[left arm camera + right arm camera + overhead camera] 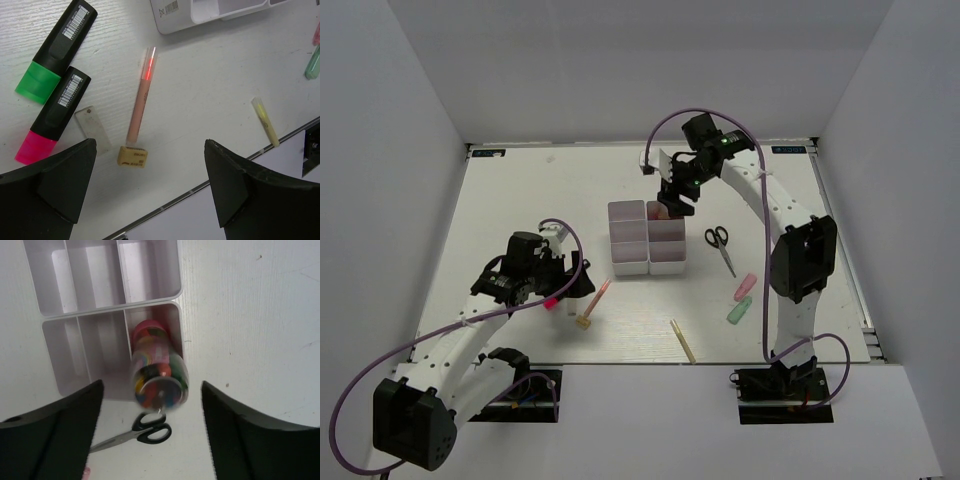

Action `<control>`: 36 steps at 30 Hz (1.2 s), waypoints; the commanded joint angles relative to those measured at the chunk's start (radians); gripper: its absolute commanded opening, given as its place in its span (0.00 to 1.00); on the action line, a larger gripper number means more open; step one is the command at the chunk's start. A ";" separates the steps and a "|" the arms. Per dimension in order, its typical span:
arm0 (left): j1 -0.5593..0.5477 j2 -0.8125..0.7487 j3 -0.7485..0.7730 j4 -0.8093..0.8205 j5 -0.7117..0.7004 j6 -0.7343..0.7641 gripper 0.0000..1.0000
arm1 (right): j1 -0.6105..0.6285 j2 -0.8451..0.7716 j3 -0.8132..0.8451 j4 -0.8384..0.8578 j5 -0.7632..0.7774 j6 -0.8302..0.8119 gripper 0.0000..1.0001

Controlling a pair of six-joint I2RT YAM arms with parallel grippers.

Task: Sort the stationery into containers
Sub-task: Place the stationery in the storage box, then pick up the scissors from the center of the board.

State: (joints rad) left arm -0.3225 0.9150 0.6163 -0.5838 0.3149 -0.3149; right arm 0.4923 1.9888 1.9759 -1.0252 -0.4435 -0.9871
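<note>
A clear tube [157,372], packed with many-coloured bits and pink at its far end, leans in an end compartment of the white bins [100,290]. It sits squarely between the fingers of the right pincer [151,390]. Only the right wrist view shows this, and it is blurred there, so what the bits are cannot be told. This pincer is spread wide with a gap on either side of the tube, and it grips nothing. Black-handled scissors [145,432] lie just outside the bin wall, on the wrist side of its fingertips.

From above, the right pincer hangs over the far end of the right-hand column and hides nearly all of the tube. That view does show a pink marker [745,286] and a mint-green marker [739,311]. They lie close together, well away from the pincer and back toward its arm's base.

The left pincer [150,170] hangs over the table [520,200], also wide open and empty. Its wrist view shows a tan piece [132,156] just ahead of the gap between its fingers, and a pink pencil [141,100] just beyond that. A green highlighter [55,47] and a pink highlighter [52,117], both black-bodied, lie past one finger. A yellow pencil [266,121] lies past the other finger. From above, the arm covers the green highlighter.
</note>
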 commanded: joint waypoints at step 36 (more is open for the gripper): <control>0.002 -0.002 0.019 0.006 -0.002 0.000 1.00 | -0.241 -0.131 -0.557 0.398 0.354 0.720 0.38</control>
State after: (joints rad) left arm -0.3225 0.9146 0.6163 -0.5827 0.3214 -0.3229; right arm 0.2672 1.8275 1.3598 -0.7055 -0.0738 -0.3092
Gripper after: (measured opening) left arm 0.996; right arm 0.346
